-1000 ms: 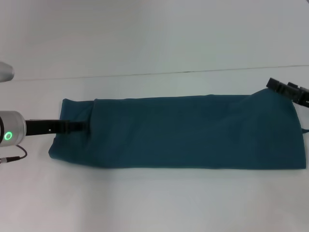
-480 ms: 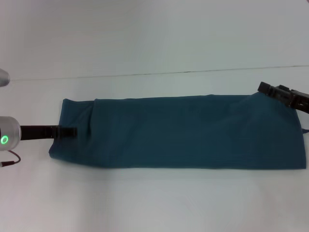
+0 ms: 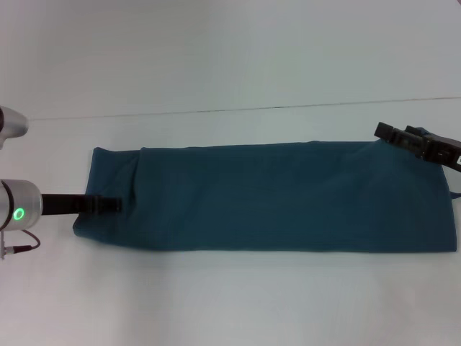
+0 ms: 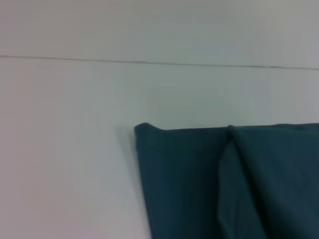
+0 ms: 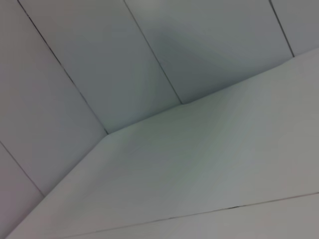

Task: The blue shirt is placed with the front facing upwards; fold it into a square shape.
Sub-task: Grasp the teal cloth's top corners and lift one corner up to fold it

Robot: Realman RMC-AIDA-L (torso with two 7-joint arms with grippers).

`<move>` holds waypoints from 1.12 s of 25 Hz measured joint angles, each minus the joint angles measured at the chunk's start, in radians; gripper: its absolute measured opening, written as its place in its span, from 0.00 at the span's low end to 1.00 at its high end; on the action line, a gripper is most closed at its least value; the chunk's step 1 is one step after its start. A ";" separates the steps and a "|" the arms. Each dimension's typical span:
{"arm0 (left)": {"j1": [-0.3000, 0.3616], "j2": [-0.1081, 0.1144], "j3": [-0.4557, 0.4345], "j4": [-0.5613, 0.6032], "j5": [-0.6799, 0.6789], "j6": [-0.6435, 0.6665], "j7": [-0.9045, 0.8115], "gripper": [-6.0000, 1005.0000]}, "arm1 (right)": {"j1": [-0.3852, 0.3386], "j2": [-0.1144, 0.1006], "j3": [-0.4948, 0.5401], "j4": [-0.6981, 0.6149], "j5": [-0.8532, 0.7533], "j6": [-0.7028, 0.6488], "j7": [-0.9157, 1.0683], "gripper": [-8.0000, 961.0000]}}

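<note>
Matt cotton-like cloth shirt [image 3: 274, 198] on smooth matt table [image 3: 230, 65]

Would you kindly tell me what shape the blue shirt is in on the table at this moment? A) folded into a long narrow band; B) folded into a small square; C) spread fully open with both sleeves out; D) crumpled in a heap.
A: in the head view the blue shirt lies flat as a long narrow band running across the table.

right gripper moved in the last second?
Yes. The right gripper has slid toward the robot's left along the far edge of the blue shirt, now over the shirt's far right corner.
</note>
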 joint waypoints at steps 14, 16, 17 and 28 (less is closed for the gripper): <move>-0.007 -0.008 -0.007 -0.026 -0.100 0.008 0.128 0.57 | 0.005 -0.001 -0.025 0.004 0.000 0.006 0.013 0.96; -0.008 -0.006 -0.009 -0.032 -0.102 0.009 0.129 0.47 | 0.005 -0.001 -0.027 0.004 0.000 0.007 0.014 0.96; -0.008 -0.006 -0.009 -0.035 -0.103 0.009 0.130 0.42 | 0.005 -0.001 -0.027 0.004 0.000 0.008 0.014 0.96; 0.015 -0.002 -0.058 -0.034 -0.091 -0.007 0.115 0.02 | 0.000 -0.002 -0.030 0.006 0.000 0.008 0.014 0.96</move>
